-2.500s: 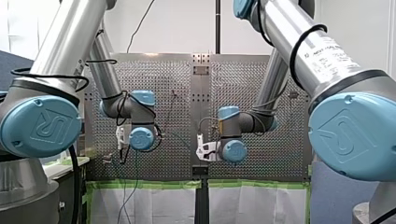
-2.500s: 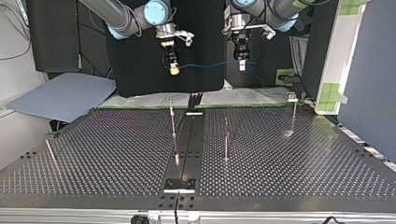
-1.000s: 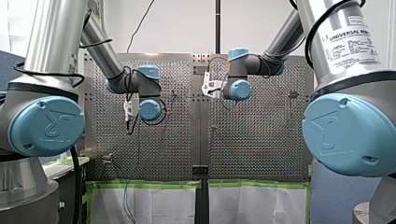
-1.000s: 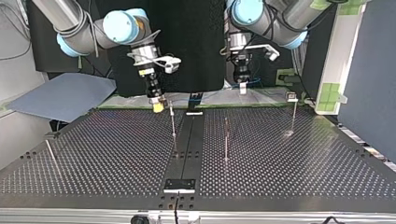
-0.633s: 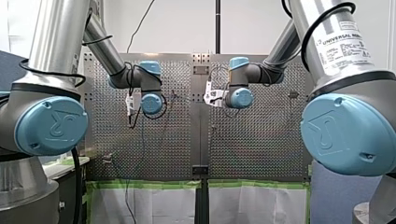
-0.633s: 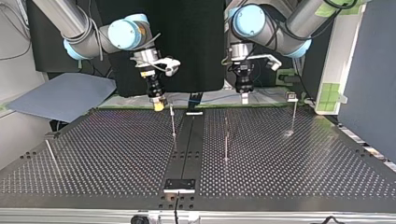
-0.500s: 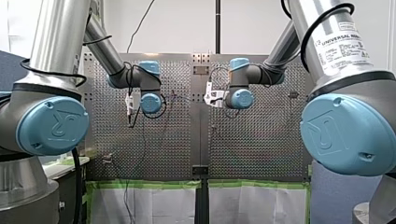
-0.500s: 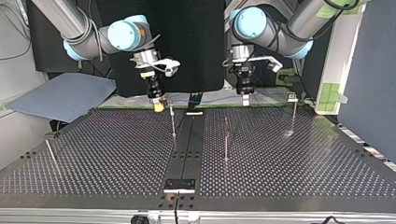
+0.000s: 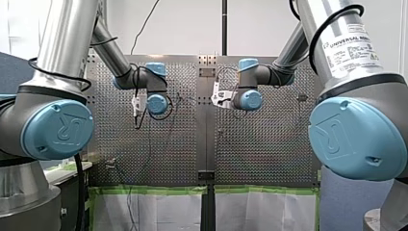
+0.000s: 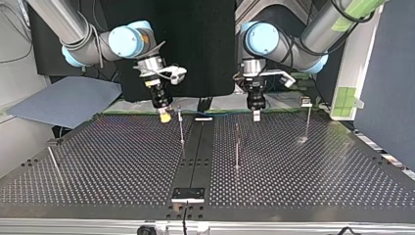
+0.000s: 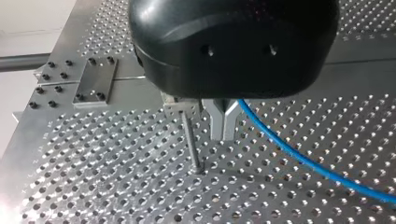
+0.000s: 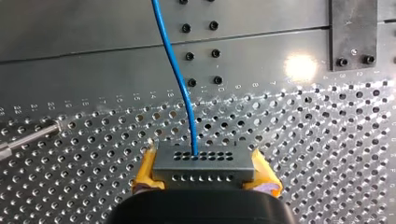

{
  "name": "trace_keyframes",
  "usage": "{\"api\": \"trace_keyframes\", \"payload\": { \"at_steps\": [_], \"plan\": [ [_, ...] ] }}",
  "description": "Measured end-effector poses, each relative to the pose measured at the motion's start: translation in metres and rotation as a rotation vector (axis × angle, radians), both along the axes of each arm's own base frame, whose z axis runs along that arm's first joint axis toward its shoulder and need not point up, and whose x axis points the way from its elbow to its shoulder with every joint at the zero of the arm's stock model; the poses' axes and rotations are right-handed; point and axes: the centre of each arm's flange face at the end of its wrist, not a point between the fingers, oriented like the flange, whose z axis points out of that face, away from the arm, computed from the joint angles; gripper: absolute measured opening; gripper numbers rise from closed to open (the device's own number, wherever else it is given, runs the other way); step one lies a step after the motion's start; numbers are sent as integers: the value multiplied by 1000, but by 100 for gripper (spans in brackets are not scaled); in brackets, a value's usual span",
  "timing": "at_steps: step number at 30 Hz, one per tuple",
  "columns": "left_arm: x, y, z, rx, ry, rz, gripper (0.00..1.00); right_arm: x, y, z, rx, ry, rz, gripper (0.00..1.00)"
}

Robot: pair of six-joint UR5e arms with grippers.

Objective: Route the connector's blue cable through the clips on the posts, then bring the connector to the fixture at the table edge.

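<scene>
In the right wrist view my right gripper (image 12: 203, 179) is shut on the grey connector (image 12: 203, 163), its yellow pads (image 12: 144, 175) against both ends. The blue cable (image 12: 175, 70) runs from the connector out over the plate. In the top view this gripper (image 10: 165, 115) hangs just beside a thin post (image 10: 180, 125). My left gripper (image 11: 223, 126) has its metal fingers shut on the blue cable (image 11: 303, 161), which trails off to one side. A post (image 11: 191, 149) with a small clip (image 11: 180, 109) stands right beside those fingers. In the top view my left gripper (image 10: 255, 115) hovers at the table's far edge.
Further posts stand on the perforated table (image 10: 122, 166): one near the middle (image 10: 237, 147), one with a clip on top at the top view's right (image 10: 308, 122), a leaning one at its left (image 10: 53, 159). A dark strip (image 10: 195, 152) runs down the centre to a small plate (image 10: 188, 194).
Both grippers have come up toward the table's far edge. My left gripper dropped the most; my right gripper rose too beside its post. The holds on connector and cable are unchanged.
</scene>
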Motion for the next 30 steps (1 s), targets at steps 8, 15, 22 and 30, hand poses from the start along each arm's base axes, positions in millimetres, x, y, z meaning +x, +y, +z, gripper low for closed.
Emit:
{"api": "trace_keyframes", "payload": {
  "at_steps": [8,15,22,30],
  "plan": [
    [17,2,16,-3,-9,3,0,-4,-8,3,-2,0,-8,0],
    [23,5,19,4,2,-7,0,-9,-13,3,-3,1,-13,0],
    [32,8,27,4,-4,-6,0,-12,-16,3,-3,1,-15,0],
    [50,9,29,7,11,-2,0,-15,-20,3,-3,2,-21,0]
  ]
}}
